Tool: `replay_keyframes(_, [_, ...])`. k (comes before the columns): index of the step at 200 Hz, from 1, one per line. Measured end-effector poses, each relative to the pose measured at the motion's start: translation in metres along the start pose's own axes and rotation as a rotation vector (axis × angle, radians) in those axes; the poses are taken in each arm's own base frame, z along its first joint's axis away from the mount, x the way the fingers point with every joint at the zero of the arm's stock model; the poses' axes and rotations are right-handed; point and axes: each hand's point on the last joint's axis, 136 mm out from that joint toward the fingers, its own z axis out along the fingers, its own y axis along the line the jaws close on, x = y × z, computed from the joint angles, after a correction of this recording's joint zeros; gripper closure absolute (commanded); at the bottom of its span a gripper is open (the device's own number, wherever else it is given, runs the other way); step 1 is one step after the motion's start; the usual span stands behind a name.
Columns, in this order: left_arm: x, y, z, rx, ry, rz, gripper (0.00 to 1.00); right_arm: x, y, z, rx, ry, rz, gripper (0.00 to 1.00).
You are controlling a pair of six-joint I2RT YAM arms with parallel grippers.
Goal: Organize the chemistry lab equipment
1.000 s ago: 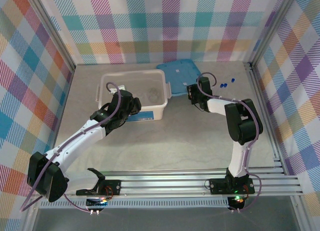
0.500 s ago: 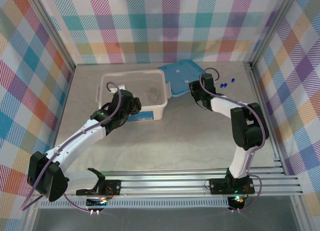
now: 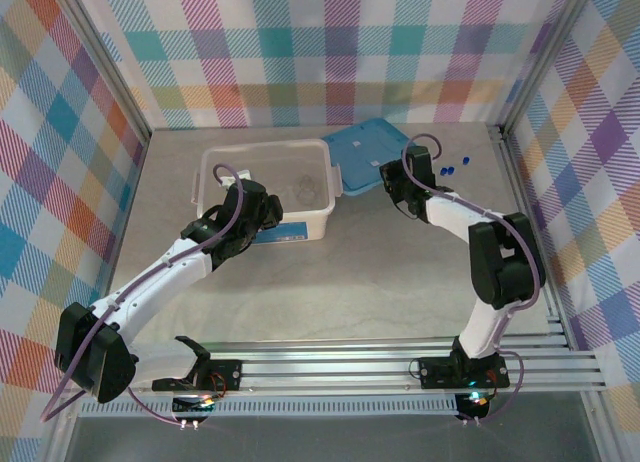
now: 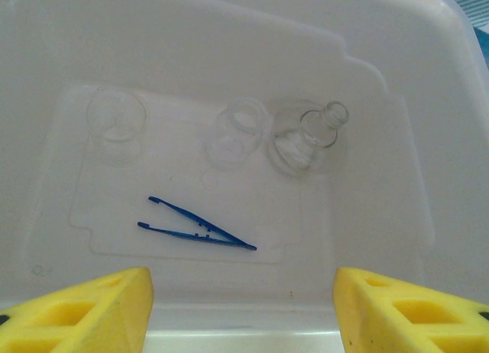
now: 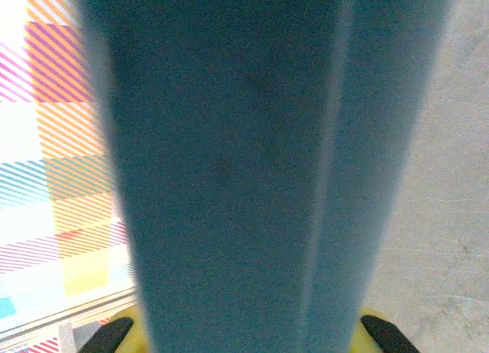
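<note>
Lab equipment sits in two spots, some in the tub and some out on the table.

Start at the left gripper (image 4: 241, 292). Its two yellow fingers (image 4: 84, 311) are spread apart and hold nothing. They hang just over the near wall of the big white tub (image 4: 229, 32). Past the fingers, on the tub's floor, lie the dark-blue tweezers (image 4: 200, 229). They lie flat, with the joined end pointing right. Farther back stand three clear glass things in a row. The left beaker (image 4: 116, 116) is off by itself. The middle beaker (image 4: 237, 131) is just beside the flask (image 4: 306, 135), which has a narrow neck. I cannot tell if those two touch.

The right gripper (image 3: 388, 179) is squeezed tight on the edge of the flat blue lid (image 3: 368, 144). In the right wrist view the lid runs up between the gripper's two yellow pads (image 5: 114, 334) and looks blurry. From above, the lid is just beside the right side of the tub, toward the back wall. I cannot tell if it touches the tub.

To the right of the lid, well apart from the tub, three tiny blue caps (image 3: 451, 168) lie on the gray table (image 3: 350, 272). The thin tubes they belong to are too faint to see.
</note>
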Motion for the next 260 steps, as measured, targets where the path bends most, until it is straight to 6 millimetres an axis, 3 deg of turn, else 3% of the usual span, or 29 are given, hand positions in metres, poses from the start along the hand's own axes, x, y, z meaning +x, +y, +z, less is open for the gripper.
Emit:
replay_keyframes(49, [0.000,0.000,0.000,-0.002,0.002,0.001,0.36,0.000,0.001,-0.017,0.032,0.003,-0.051,1.00])
replay_keyframes(88, [0.000,0.000,0.000,-0.008,0.011,0.006,0.36,0.000,-0.005,-0.020,0.072,0.008,-0.083,1.00])
replay_keyframes(260, [0.001,-0.002,0.001,-0.013,0.016,0.024,0.36,0.000,0.040,-0.043,0.149,-0.047,-0.394,1.00])
